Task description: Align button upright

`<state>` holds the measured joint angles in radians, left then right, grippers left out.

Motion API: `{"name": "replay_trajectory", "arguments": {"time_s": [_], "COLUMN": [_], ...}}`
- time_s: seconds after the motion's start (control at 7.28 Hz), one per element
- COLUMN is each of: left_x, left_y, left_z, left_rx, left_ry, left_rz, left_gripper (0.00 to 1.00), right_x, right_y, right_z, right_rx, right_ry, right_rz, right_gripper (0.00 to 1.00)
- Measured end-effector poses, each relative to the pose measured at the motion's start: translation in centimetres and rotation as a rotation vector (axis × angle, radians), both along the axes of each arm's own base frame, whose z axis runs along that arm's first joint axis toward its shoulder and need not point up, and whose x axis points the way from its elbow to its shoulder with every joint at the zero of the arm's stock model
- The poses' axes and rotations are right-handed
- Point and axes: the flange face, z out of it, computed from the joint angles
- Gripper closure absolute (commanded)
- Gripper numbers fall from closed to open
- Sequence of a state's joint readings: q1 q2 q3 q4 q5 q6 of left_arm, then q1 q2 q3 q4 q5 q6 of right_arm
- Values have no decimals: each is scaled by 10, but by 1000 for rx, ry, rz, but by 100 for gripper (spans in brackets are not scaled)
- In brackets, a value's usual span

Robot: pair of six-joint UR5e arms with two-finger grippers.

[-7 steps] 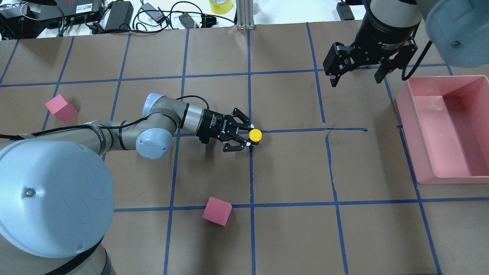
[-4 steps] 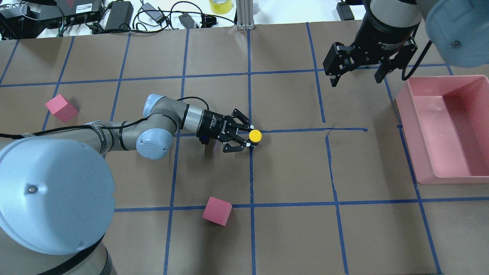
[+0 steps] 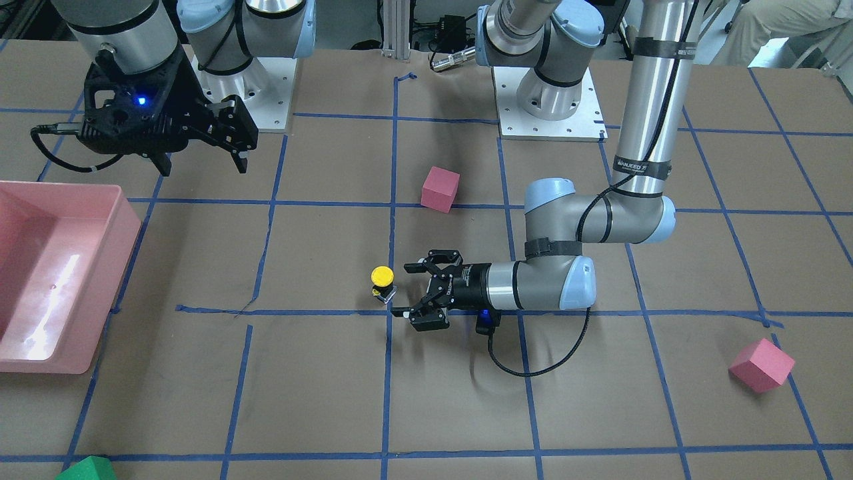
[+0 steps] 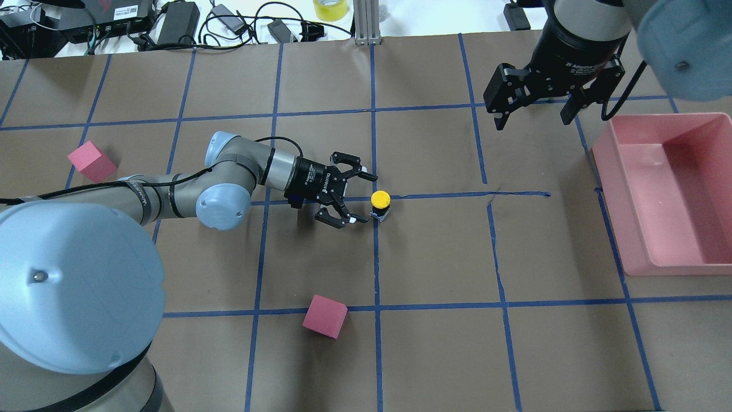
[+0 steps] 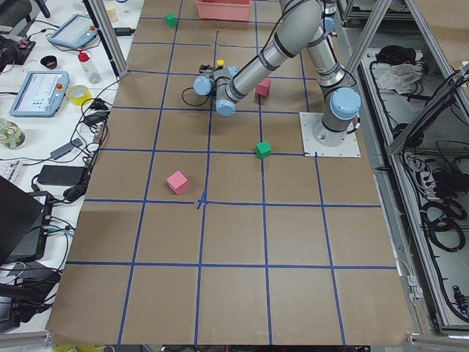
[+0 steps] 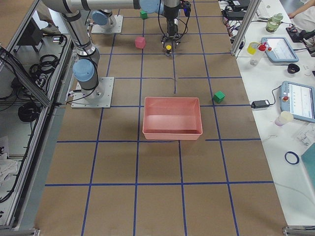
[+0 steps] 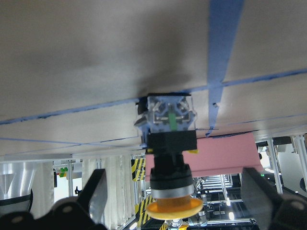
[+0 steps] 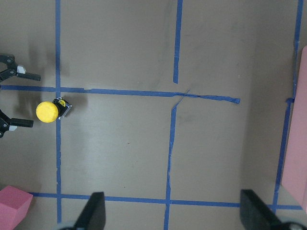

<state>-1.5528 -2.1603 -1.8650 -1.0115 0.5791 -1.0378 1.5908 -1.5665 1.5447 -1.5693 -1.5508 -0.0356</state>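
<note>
The button stands upright on the brown table, yellow cap up, at a blue tape crossing. It also shows in the front view and the right wrist view. My left gripper is open and lies low and level, its fingertips just short of the button and not touching it; it also shows in the front view. In the left wrist view the button sits between and beyond the spread fingers. My right gripper is open and empty, high at the far right.
A pink bin stands at the right edge. Two pink cubes lie on the left and front middle. A green cube sits at the far side. Cables and boxes line the far edge.
My left gripper has opened, let go of the button and drawn back to the left. The button now stands free on the table. The right arm has not moved.
</note>
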Motion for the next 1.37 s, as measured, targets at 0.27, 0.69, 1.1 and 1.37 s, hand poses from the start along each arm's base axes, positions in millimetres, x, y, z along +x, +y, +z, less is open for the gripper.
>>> {"name": "replay_trajectory", "arguments": {"time_s": [0.27, 0.69, 1.1, 1.37], "left_x": [44, 114, 147, 123], "left_y": [-34, -53, -34, 3], "left_z": [44, 148, 271, 346], "left_rx": [-77, -258, -524, -731], "left_ry": [-226, -559, -759, -794], "left_rz": [-18, -211, -531, -721], "left_gripper": [0, 0, 0, 0], "right_x": [0, 0, -1, -1], "right_y": [0, -3, -4, -4], "right_z": [0, 3, 4, 4], "right_rx": [-1, -30, -38, -39], "right_ry": [-1, 5, 8, 9], "right_rz": [0, 1, 0, 0], "right_gripper": [0, 0, 0, 0]}}
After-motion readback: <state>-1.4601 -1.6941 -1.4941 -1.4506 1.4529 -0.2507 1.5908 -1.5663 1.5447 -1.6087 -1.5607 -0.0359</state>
